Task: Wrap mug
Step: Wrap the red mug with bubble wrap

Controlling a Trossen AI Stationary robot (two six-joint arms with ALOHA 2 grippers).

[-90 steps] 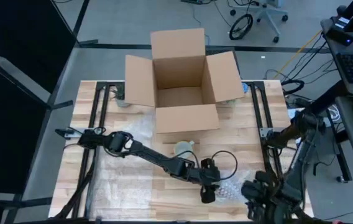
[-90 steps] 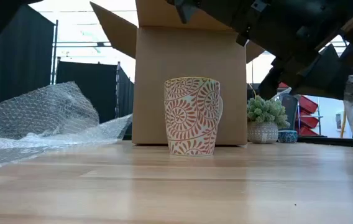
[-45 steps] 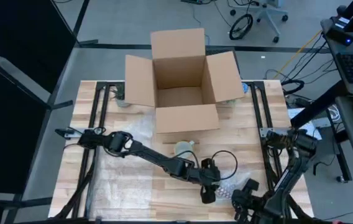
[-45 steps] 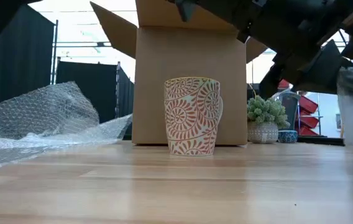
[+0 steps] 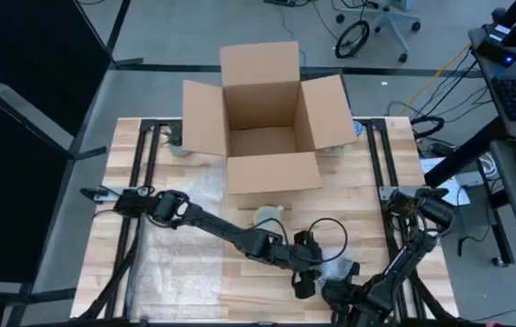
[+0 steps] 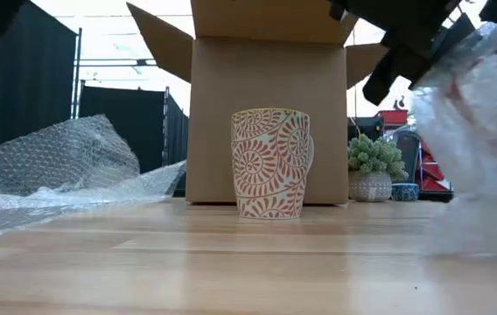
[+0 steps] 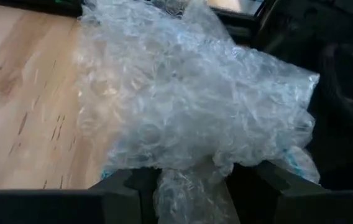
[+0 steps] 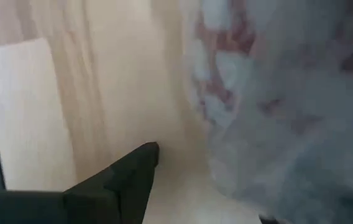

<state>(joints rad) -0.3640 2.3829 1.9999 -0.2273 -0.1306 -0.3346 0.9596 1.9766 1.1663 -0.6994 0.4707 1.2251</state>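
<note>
The table (image 5: 194,291) is made of pale wood planks with visible grain, and a smooth, lightly sheened finish is seen in the low view. The mug (image 6: 271,163) is glazed ceramic, cream with a red-orange swirl pattern, and looks glossy. The box (image 5: 267,118) is matt brown cardboard. The bubble wrap (image 7: 189,106) is clear, crinkled plastic on which shiny highlights are caught. The arms and the left gripper (image 7: 192,186) are finished in dark matt material.
</note>
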